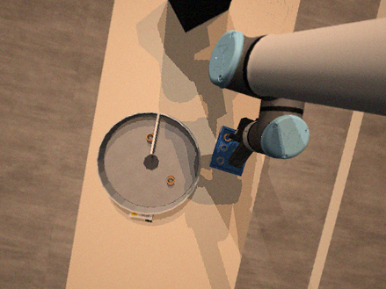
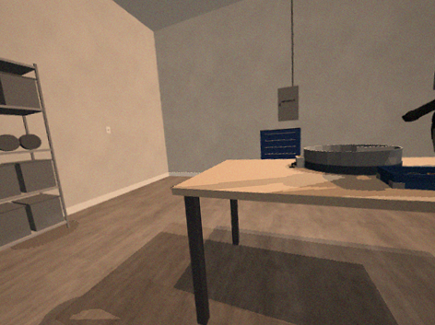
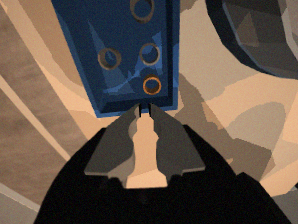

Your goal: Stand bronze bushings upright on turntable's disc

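While two bronze rings (image 1: 150, 134) stand on disc (image 1: 134, 178), my claw (image 1: 236, 150) (image 2: 421, 134) (image 3: 144, 104), almost closed, holds nothing; last bronze one (image 1: 227, 134) (image 3: 145, 88) seems next: open, reach down.

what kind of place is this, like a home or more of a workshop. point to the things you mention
More of a workshop or light industrial room, most likely. A metal shelf unit (image 2: 48, 133) holds grey boxes (image 2: 26, 94), a grey electrical box (image 2: 289, 107) hangs on the wall, and a robot arm (image 1: 332, 62) reaches over the table (image 1: 154, 259) (image 2: 252, 175).
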